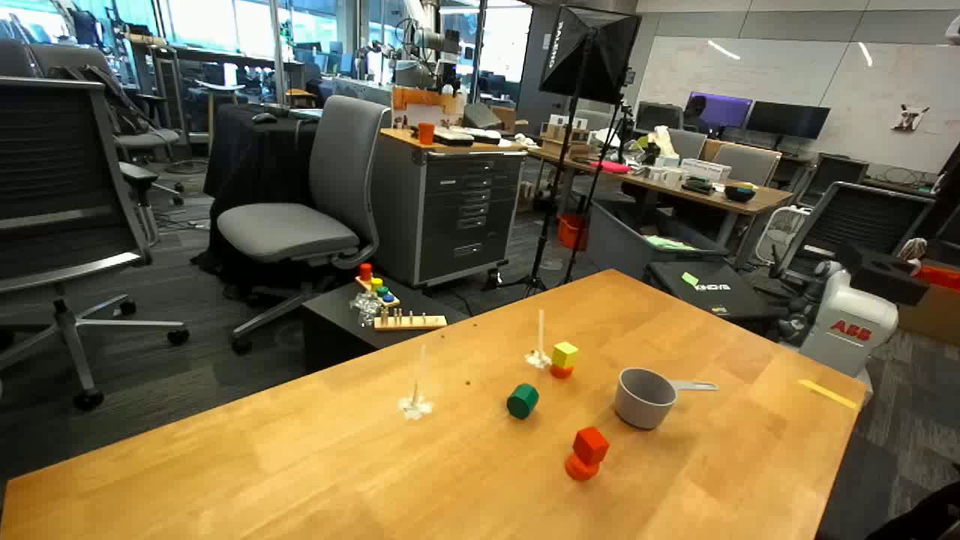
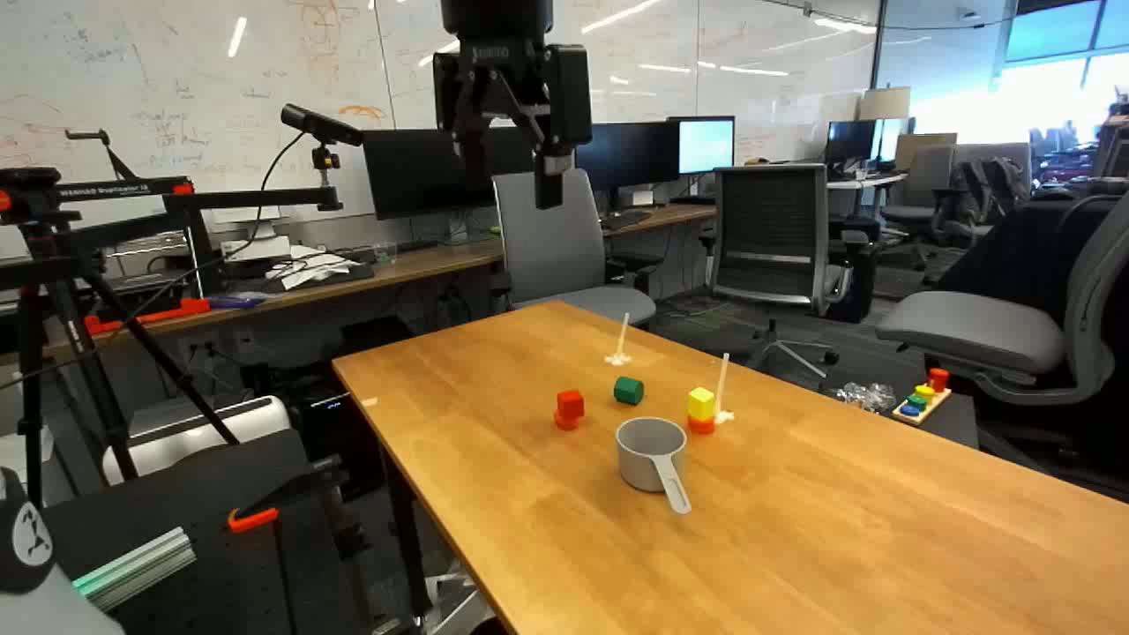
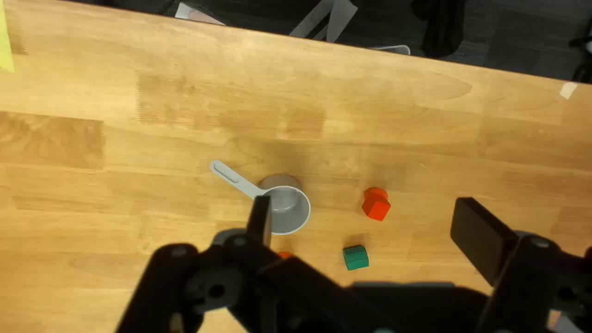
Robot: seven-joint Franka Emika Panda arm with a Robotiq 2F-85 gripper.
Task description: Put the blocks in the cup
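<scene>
The cup [image 1: 641, 411] stands upright on the worktop [image 1: 337, 465], well inside its edges, open wood between it and every block. Its grey floor partly shows in the wrist view. Outside it: red block [image 1: 592, 445] on orange block [image 1: 581, 469]; yellow block [image 1: 565, 355] on another orange block [image 1: 562, 372], just beside a pale stick [image 1: 541, 331]; green block [image 1: 523, 401] apart. Gripper [image 3: 368, 226] spread, above the worktop.
</scene>
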